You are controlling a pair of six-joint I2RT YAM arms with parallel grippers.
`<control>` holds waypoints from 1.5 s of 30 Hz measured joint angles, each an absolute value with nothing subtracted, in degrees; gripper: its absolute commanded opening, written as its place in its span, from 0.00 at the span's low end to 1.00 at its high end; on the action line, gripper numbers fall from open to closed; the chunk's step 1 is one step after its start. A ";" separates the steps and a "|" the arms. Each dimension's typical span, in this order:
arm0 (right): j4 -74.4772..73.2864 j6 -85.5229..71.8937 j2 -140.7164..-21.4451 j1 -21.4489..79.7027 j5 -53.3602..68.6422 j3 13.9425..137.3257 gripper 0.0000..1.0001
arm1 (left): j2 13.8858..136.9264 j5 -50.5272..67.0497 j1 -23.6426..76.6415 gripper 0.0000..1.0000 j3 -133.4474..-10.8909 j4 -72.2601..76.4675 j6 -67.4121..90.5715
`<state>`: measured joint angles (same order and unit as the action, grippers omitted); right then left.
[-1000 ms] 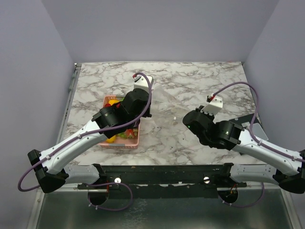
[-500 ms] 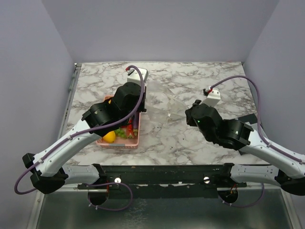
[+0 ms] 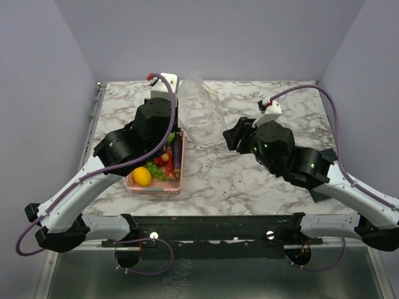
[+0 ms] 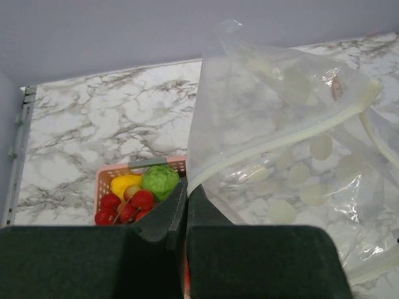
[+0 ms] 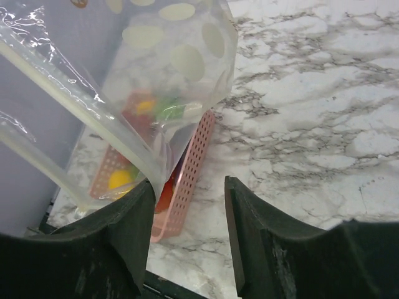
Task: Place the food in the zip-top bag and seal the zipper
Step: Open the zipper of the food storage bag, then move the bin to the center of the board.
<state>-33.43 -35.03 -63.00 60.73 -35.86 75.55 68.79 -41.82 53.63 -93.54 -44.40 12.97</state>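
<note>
The left jaws are pressed shut on the zipper (image 4: 361, 99), pinching the strip at one end of the mouth of the zip-top bag (image 4: 274, 81). The right jaws stand wide apart and clasp nothing. Another stretch of the strip runs down to the tip of the finger (image 5: 128, 224) on the left of the right wrist view, but I cannot tell whether it touches. The clear bag hangs lifted off the marble tabletop (image 3: 249, 180) between the two arms, its mouth gaping, just right of the pink basket (image 3: 156, 185). The food (image 3: 159, 165) lies in that basket: a yellow lemon (image 3: 141, 175), a round green cabbage (image 4: 160, 180), red tomatoes on the vine and a dark purple eggplant (image 3: 177, 152) along the basket's right wall.
</note>
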 measured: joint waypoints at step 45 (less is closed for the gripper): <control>-23.97 -39.27 -98.43 60.64 -27.22 85.78 0.63 | 57.76 -80.58 53.58 0.00 -85.36 -46.00 2.92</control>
